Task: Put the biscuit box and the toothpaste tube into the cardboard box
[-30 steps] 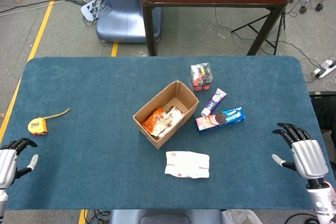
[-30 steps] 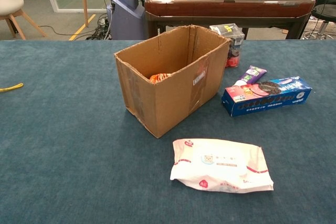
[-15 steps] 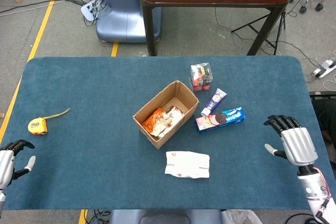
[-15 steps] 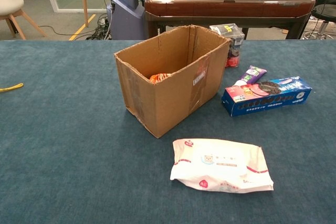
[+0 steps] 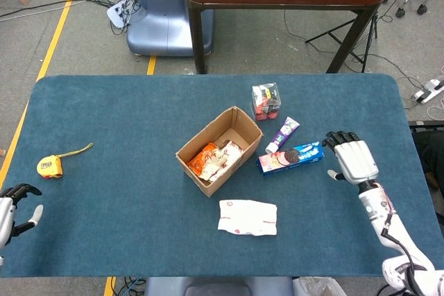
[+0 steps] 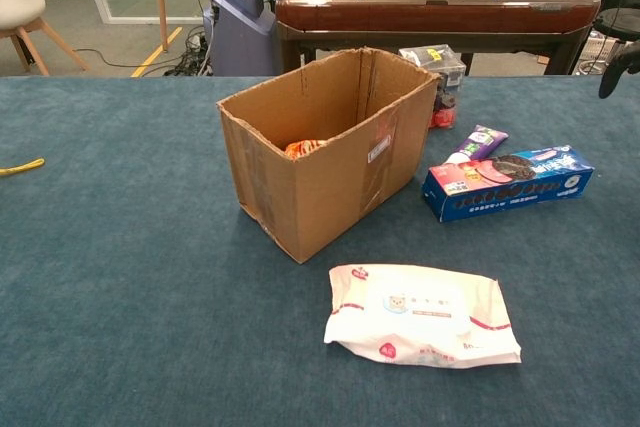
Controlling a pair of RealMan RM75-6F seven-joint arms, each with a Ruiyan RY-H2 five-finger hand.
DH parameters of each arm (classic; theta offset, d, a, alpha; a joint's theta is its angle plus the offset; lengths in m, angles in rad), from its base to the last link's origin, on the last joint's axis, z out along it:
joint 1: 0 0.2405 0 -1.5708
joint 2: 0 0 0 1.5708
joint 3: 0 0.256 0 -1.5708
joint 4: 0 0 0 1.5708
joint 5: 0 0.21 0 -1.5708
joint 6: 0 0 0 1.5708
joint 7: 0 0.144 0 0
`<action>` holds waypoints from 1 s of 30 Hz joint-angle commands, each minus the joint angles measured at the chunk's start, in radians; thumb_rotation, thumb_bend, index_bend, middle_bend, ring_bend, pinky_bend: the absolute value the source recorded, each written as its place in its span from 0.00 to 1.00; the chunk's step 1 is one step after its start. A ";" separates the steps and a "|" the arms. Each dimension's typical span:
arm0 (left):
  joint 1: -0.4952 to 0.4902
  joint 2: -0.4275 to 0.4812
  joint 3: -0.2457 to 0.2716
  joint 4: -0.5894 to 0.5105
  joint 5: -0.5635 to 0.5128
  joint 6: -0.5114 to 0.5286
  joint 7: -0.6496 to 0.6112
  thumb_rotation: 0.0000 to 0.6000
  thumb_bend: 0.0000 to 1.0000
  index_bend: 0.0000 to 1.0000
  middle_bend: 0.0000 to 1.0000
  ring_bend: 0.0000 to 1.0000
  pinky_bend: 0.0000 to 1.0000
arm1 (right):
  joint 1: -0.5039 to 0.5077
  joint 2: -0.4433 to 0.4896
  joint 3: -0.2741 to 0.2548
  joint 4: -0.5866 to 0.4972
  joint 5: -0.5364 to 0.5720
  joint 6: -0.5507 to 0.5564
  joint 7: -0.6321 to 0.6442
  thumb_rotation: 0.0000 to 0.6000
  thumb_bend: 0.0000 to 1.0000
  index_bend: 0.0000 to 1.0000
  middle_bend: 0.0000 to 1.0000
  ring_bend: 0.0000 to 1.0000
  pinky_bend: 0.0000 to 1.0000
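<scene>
The blue biscuit box (image 5: 291, 157) (image 6: 507, 182) lies flat on the table, just right of the open cardboard box (image 5: 219, 150) (image 6: 322, 146). The purple and white toothpaste tube (image 5: 282, 134) (image 6: 473, 144) lies right behind the biscuit box, close to it. My right hand (image 5: 352, 159) hovers open a little to the right of the biscuit box, fingers spread, holding nothing; only its dark fingertips (image 6: 622, 64) show at the right edge of the chest view. My left hand (image 5: 12, 207) is at the table's near left corner, open and holding nothing.
Snack packets (image 5: 213, 159) lie inside the cardboard box. A white wipes pack (image 5: 248, 217) (image 6: 421, 315) lies in front of it. A clear box of small items (image 5: 266, 100) (image 6: 439, 79) stands behind the tube. A yellow tape measure (image 5: 50, 166) is at the far left.
My right hand has moved forward and left from the near right edge to just right of the biscuit box. My left hand has drawn back slightly towards the corner.
</scene>
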 commanded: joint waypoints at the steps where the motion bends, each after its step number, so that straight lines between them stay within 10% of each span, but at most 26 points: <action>1: 0.000 0.001 0.000 0.000 -0.001 -0.001 -0.001 1.00 0.33 0.44 0.41 0.41 0.53 | 0.040 -0.042 0.011 0.054 0.039 -0.050 -0.013 1.00 0.00 0.36 0.23 0.19 0.25; 30: 0.008 0.024 -0.017 -0.005 -0.027 -0.001 -0.048 1.00 0.33 0.44 0.41 0.41 0.53 | 0.217 -0.242 0.001 0.319 0.189 -0.245 -0.037 1.00 0.00 0.33 0.17 0.14 0.25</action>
